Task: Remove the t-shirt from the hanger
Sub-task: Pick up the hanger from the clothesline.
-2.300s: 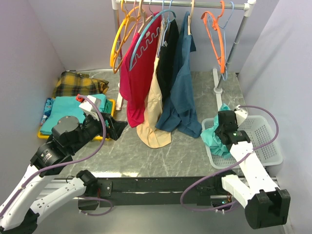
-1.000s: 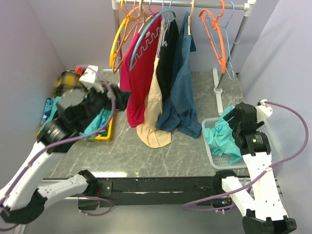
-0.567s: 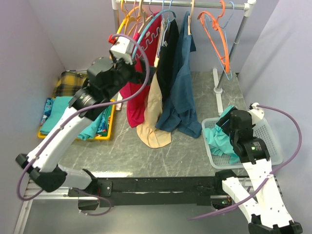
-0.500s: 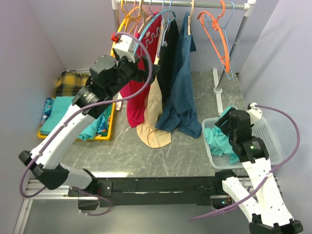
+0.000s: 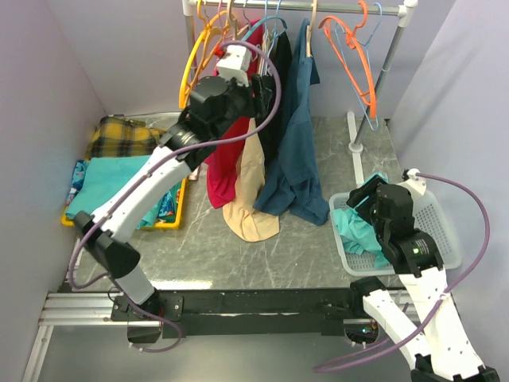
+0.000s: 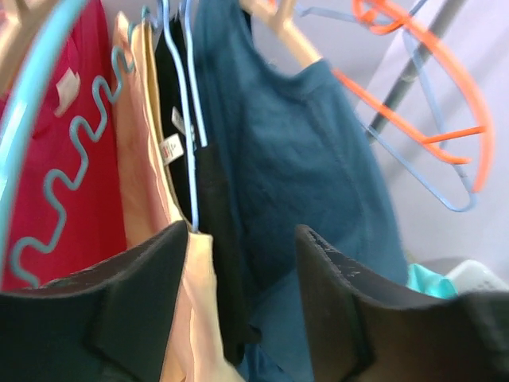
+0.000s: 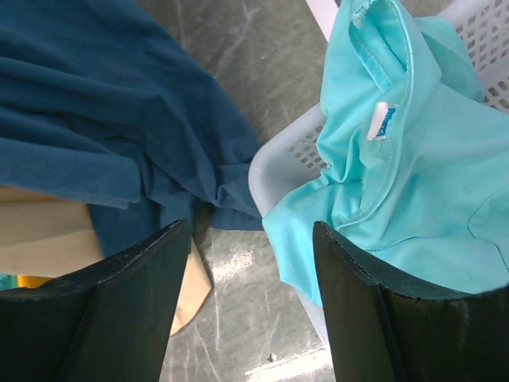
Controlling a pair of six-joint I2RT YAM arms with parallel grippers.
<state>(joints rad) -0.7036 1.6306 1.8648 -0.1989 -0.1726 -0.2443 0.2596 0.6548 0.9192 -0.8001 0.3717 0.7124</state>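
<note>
Reaching up high with the left claw (image 6: 242, 239), right into the row of clothes on the rail (image 5: 318, 6). Spread apart, not pinching anything yet. Black shirt (image 6: 216, 223) just past the gap. Looks like the one to take off. Hangs on a thin blue hanger (image 6: 188, 135), squashed between a peach shirt (image 6: 151, 199) and a dark blue shirt (image 6: 318, 175). Red shirt (image 5: 227, 159) on the far left. Held up there most likely to get hold of cloth near the neck, close to the hanger.

Low on the right with the right claw (image 7: 248, 231), over the far left corner of the white basket (image 7: 274, 171). Also spread apart and holding nothing. A teal shirt (image 7: 398, 175) already in the basket, half spilling over the rim. Probably parked there to keep out of the way.

Tight up top: shirts packed side by side, touching. Easy to grab peach cloth or the wrong hanger by mistake. Better to lift the collar over the hanger's ends than to just pull down.

More room to the right of the dark blue shirt, as far as the orange hangers (image 5: 354, 64). Plenty of bare counter (image 5: 238, 259) in front, under the hems. Yellow tray (image 5: 171, 224) of folded clothes at the left. Walls close on both sides.
</note>
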